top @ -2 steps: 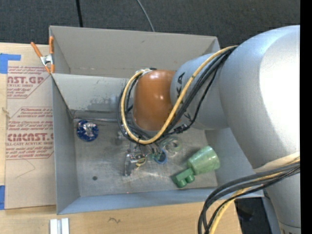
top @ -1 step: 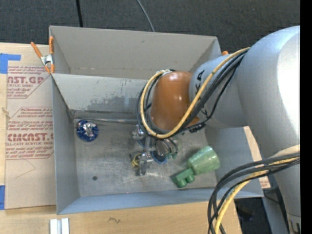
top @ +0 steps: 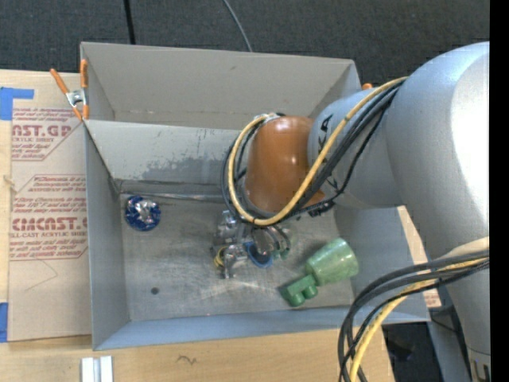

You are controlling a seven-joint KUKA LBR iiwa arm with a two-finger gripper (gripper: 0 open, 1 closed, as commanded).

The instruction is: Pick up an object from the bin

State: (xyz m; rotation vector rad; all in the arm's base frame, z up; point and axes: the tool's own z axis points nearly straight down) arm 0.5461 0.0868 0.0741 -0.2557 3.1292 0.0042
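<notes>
Camera view puts the gripper (top: 232,249) low at the middle of the bin (top: 171,283), its opening hidden so I cannot tell it, a small blue thing (top: 258,254) just right of it, which an off-centre close could knock toward the green plastic piece (top: 322,269).

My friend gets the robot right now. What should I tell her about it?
Gripper: low over the middle of the bin floor, right beside a small blue thing. I cannot tell whether it has a grip on it.
Other things: a shiny blue ball lies at the left near the back wall, and a green plastic piece lies at the front right.
Done: the arm is down in the bin.
Left: get one thing gripped and lift it out.
</notes>
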